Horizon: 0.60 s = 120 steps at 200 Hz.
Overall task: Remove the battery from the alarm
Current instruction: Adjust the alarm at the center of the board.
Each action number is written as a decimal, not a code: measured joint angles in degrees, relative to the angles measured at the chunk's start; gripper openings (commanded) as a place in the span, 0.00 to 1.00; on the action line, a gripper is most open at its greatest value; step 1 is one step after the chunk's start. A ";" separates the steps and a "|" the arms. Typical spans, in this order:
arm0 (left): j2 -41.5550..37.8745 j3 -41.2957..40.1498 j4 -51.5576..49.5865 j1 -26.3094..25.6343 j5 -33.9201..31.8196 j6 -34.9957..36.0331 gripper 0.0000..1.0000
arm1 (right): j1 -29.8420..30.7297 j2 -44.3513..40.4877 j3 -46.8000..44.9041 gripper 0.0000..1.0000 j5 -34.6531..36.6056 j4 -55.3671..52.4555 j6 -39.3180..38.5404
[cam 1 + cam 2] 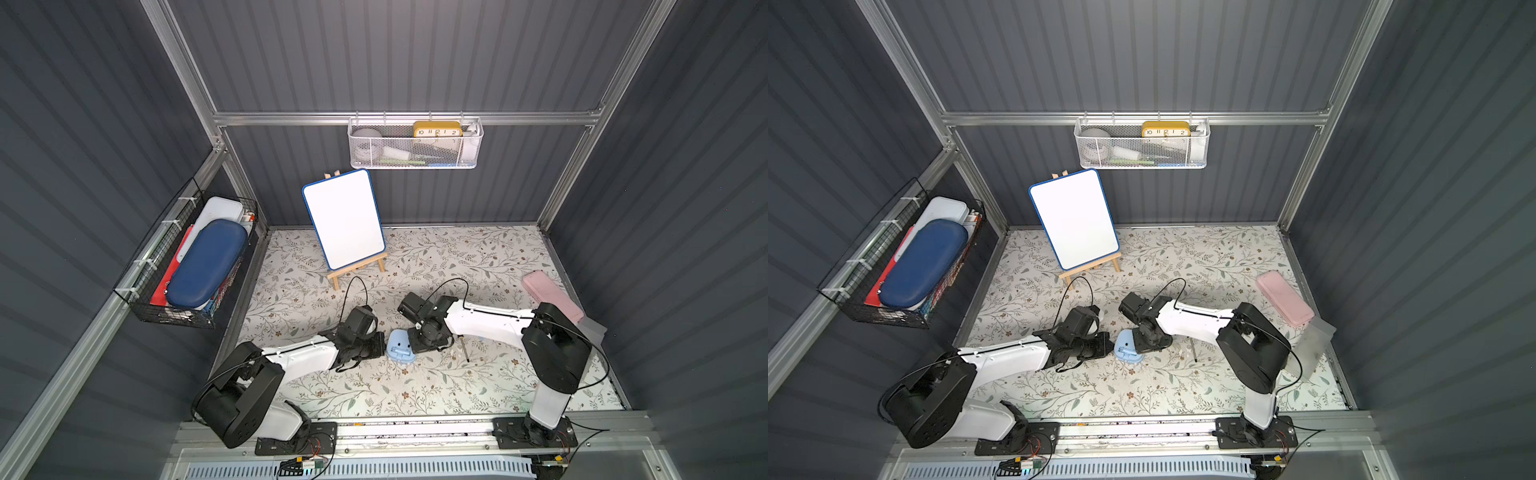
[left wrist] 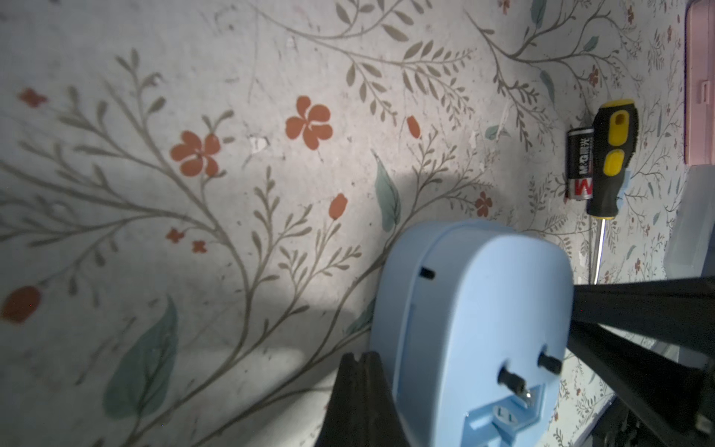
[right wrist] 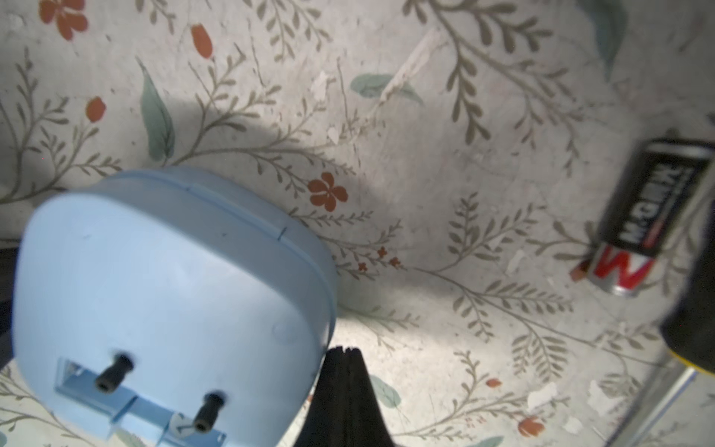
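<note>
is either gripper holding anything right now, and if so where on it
Nothing is held. Both the left gripper and the right gripper are shut on nothing, flanking the alarm. The battery lies loose on the table beside the screwdriver.

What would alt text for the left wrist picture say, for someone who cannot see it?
A light-blue alarm lies back-up on a floral tabletop, with the shut black left pincer at its edge. Farther off, a dark battery lies loose beside a black-and-yellow screwdriver, near a pink case.
</note>
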 measured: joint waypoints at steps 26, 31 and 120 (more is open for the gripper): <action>-0.02 -0.31 0.66 -1.20 0.07 -0.04 0.00 | -0.98 1.90 3.04 0.00 0.92 -1.51 -0.90; -0.02 -0.48 0.81 -1.51 0.07 -0.07 0.00 | -1.16 2.38 3.63 0.00 1.07 -1.73 -1.05; 4.68 0.02 7.41 -10.84 3.39 -3.76 0.00 | -0.83 6.19 10.29 0.00 -0.48 -1.20 -3.52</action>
